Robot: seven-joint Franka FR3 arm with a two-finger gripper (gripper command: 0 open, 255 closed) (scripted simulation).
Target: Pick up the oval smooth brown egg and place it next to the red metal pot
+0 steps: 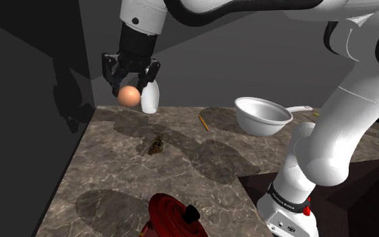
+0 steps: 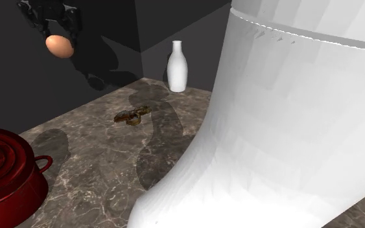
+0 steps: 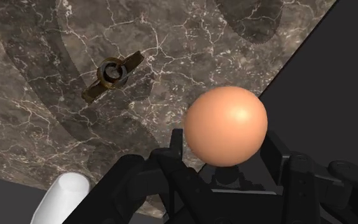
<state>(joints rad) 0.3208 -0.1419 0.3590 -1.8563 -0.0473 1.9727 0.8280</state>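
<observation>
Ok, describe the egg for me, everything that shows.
The egg is a smooth, orange-brown oval with a soft highlight and no marks or cracks that show. It looks whole. The black jaws clasp it on two sides, and nothing else touches it. It hangs in the air well above the dark veined countertop, towards its far end, near the white bottle but apart from it, and far from the red pot at the near edge.

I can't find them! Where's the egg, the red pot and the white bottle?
egg [image 1: 129, 96]: shoulder view, middle of its shell.
red pot [image 1: 169, 217]: shoulder view, on its ridged lid.
white bottle [image 2: 177, 68]: second exterior view, on its body.
</observation>
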